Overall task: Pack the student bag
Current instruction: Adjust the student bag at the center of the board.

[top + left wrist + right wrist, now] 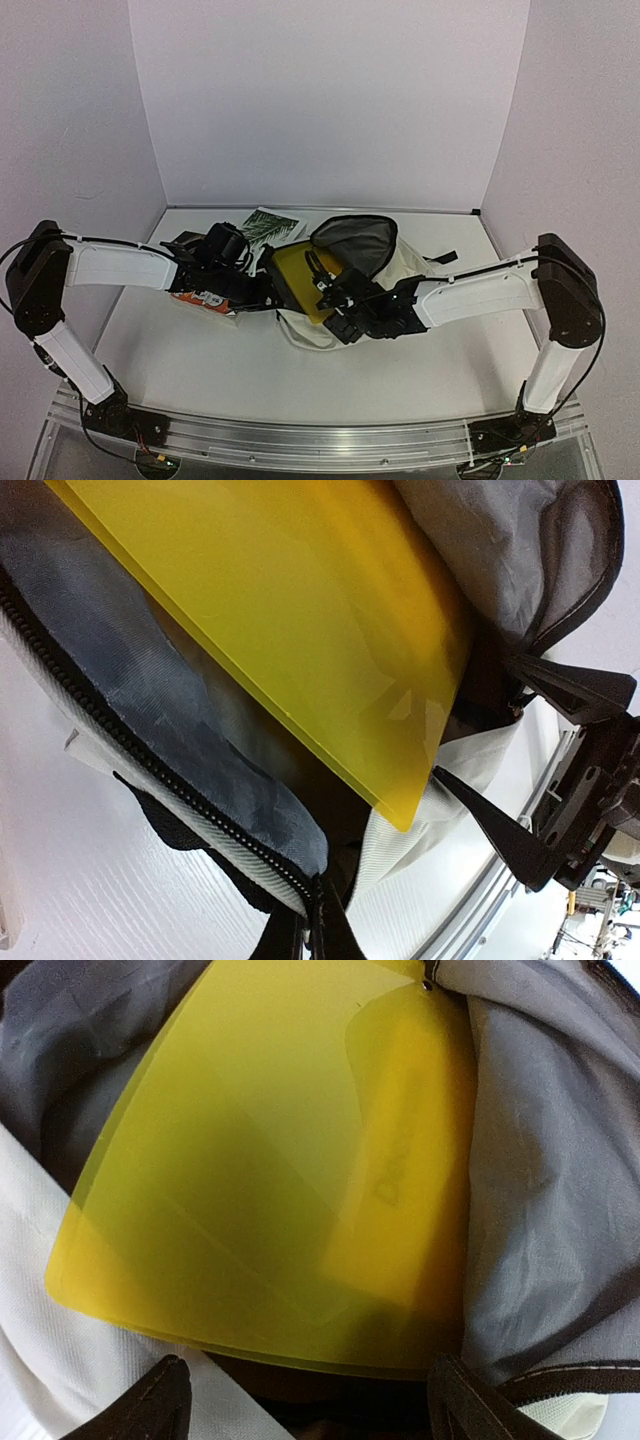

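Black left gripper [262, 292], fingers closed, reaches the mouth of the cream student bag [405, 262], which lies open mid-table; whether it pinches fabric, I cannot tell. A yellow folder [298, 280] sticks half out. The right gripper [310, 1395], fingers spread wide, faces the folder's edge.

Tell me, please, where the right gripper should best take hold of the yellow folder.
Probably the free near edge of the yellow folder, which pokes out of the student bag. Come from that open side with the right gripper, jaws astride the thin flat sheet; the rest is walled in by lining.
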Controlling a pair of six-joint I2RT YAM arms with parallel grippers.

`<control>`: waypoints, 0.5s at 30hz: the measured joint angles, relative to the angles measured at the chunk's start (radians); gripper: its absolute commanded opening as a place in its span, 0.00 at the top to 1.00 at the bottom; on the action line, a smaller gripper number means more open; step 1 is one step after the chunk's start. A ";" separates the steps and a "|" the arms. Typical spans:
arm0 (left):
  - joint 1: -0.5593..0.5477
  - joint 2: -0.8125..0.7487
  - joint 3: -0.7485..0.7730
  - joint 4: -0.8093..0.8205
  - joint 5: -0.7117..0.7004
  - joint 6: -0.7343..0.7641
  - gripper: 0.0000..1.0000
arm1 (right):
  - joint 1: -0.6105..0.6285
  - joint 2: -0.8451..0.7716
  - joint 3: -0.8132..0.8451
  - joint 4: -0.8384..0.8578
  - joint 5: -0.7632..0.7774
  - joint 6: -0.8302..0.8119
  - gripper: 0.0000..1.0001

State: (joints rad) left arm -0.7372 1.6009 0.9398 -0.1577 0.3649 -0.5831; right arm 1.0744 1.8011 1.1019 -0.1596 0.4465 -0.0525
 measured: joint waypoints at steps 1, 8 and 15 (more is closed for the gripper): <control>0.000 0.000 0.000 0.001 0.003 0.008 1.00 | 0.001 0.019 0.017 -0.004 0.015 0.000 0.20; 0.009 -0.026 -0.013 0.028 0.051 0.057 1.00 | 0.003 0.108 0.119 -0.064 0.030 0.027 0.22; 0.015 -0.072 -0.013 0.000 0.071 0.145 1.00 | -0.021 0.139 0.184 -0.105 -0.033 0.106 0.26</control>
State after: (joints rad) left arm -0.7219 1.5291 0.9264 -0.1577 0.4362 -0.4377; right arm 1.0531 1.9404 1.2858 -0.2646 0.4133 0.0532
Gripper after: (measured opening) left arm 0.025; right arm 0.753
